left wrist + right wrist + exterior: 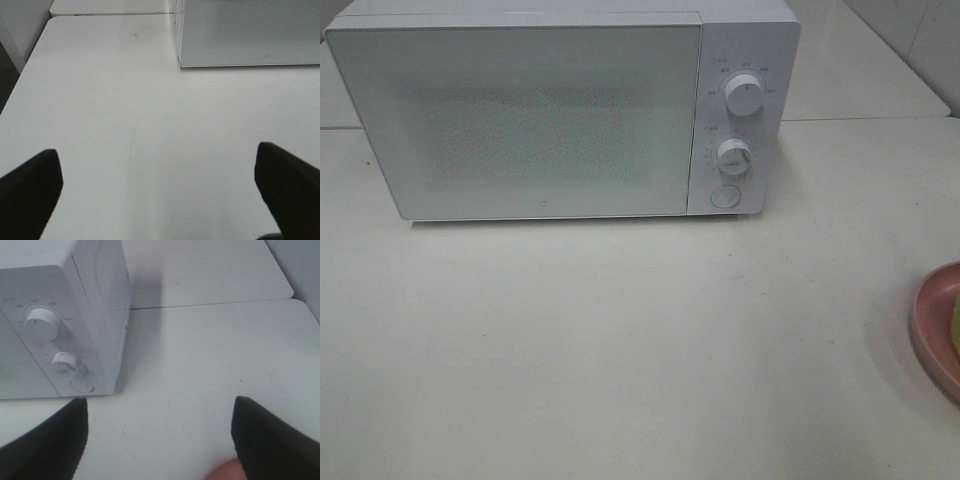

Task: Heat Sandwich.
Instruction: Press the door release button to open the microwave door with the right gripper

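The left gripper holds its two black fingers spread wide, with only the bare white table between them. Ahead of it stands the white box-shaped microwave, its door closed. The right gripper is spread wide too and holds nothing. Close under it shows the rim of the round pink plate. The sandwich is seen only as a yellowish strip on that plate, at the edge of the high view.

White table carries a closed microwave — and, well apart, a pink plate.
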